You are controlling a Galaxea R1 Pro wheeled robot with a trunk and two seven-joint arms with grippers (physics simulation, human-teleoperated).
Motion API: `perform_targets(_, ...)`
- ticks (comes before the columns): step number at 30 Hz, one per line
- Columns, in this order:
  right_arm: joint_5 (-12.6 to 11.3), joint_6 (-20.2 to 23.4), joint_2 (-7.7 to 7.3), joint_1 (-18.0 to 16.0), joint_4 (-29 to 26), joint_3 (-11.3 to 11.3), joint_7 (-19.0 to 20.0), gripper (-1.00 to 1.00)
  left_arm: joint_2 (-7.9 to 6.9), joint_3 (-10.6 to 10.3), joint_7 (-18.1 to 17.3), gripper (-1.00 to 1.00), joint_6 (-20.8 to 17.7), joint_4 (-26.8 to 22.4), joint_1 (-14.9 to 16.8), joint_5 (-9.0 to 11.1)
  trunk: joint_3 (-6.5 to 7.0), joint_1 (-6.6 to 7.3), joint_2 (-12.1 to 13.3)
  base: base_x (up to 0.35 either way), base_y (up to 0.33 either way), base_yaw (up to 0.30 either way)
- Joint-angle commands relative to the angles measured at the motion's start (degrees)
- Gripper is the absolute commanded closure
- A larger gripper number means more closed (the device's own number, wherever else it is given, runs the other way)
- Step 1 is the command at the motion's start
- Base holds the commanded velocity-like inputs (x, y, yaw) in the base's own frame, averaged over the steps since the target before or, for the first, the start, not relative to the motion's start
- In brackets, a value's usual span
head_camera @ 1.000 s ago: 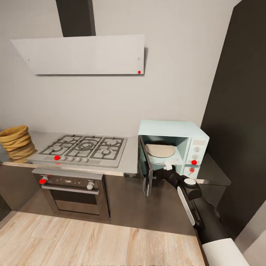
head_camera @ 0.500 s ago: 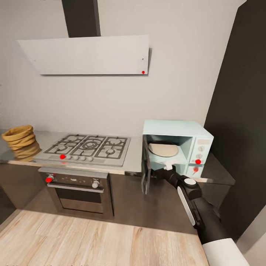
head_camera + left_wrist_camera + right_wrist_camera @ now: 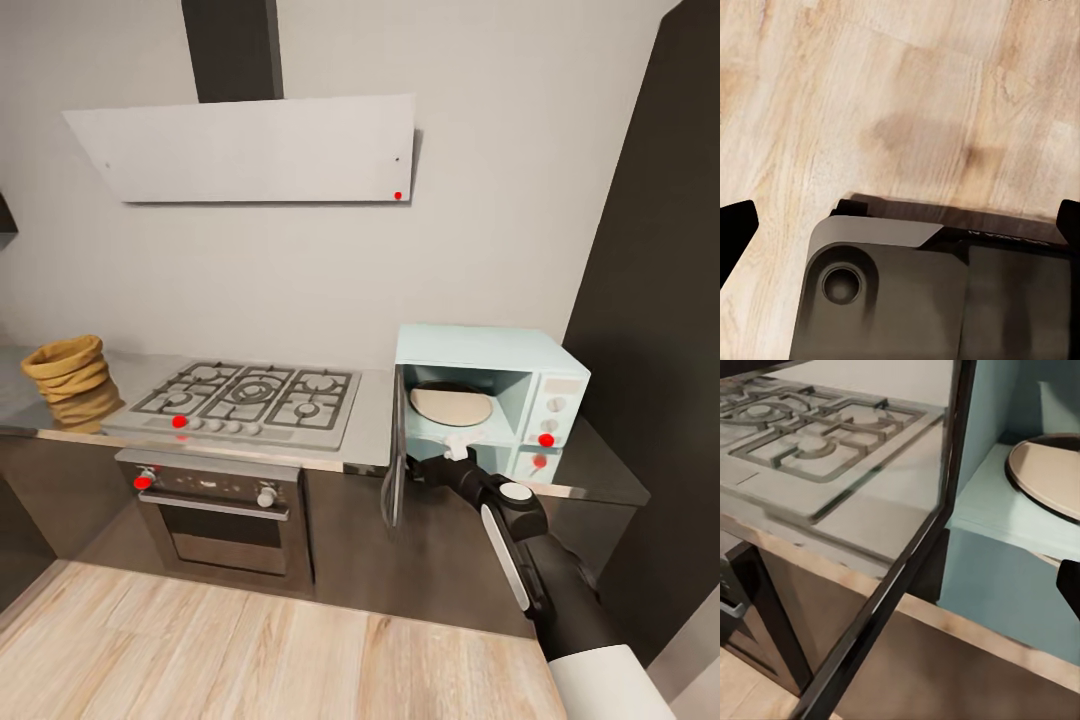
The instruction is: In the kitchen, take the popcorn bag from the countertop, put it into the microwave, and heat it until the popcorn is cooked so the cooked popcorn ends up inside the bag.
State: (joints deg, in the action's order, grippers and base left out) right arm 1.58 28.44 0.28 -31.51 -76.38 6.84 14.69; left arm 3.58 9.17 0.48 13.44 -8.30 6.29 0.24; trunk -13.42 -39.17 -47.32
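Microwave: we see the microwave [image 3: 492,395] at the right of the head view, on the countertop [image 3: 372,425], its door [image 3: 397,450] swung open toward us and nearly edge-on.
Inside: a round cream turntable plate [image 3: 451,403] lies in the mint cavity; in the right wrist view we find the same plate [image 3: 1050,474] at the upper right.
Popcorn bag: the popcorn bag [image 3: 68,365] stands at the far left of the head view on the countertop, left of the gas hob [image 3: 244,397] and well apart from the microwave.
Right arm: our right gripper [image 3: 456,447] sits low centre-right in the head view, just in front of the open cavity and beside the door.
Right fingers: only one dark fingertip shows at the right edge of the right wrist view, so we cannot tell whether they are open or closed.
Door glass: through the door [image 3: 870,502] we see the hob [image 3: 817,431] at the upper left of the right wrist view.
Left fingers: in the left wrist view the two dark fingertips [image 3: 736,229] sit at opposite side edges, spread wide, holding nothing.
Below left gripper: wood floor [image 3: 900,97] across the upper part, and a dark part of our base [image 3: 930,292] across the lower part.
Other fixtures: steel oven [image 3: 222,510] under the hob, white hood [image 3: 250,148] above it.
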Motion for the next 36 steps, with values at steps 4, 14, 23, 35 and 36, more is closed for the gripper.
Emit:
perform_targets(4,0.2,0.3,-0.09,0.0,0.0,-0.1,0.3,-1.00,0.02,0.2,0.0,-1.00,0.2,0.0,0.0,0.0,-0.08,-0.01,-0.1,0.000,0.000,0.000)
perform_targets(14,0.3,0.3,-0.36,0.0,-0.1,-4.0,0.2,-1.00,0.02,0.2,0.0,-1.00,0.2,0.0,0.0,0.0,-0.08,-0.01,-0.1,0.000,0.000,0.000)
perform_targets(23,0.8,0.2,-0.90,0.0,-0.1,-4.5,0.4,-1.00,0.06,0.1,0.0,-1.00,0.2,0.0,0.0,0.0,-0.08,-0.01,-0.1,0.000,-0.013,0.000)
perform_targets(35,0.9,-0.2,-0.91,0.0,-1.7,-4.5,0.0,-1.00,0.11,0.4,0.0,-1.00,0.2,0.0,0.1,-0.1,-0.08,-0.01,-0.1,-0.047,-0.161,0.000)
perform_targets(36,0.8,-0.2,-0.90,0.2,-1.7,-4.5,0.0,-1.00,0.11,0.4,0.0,-1.00,0.2,0.0,0.1,0.1,-0.08,-0.01,-0.1,-0.151,-0.009,0.000)
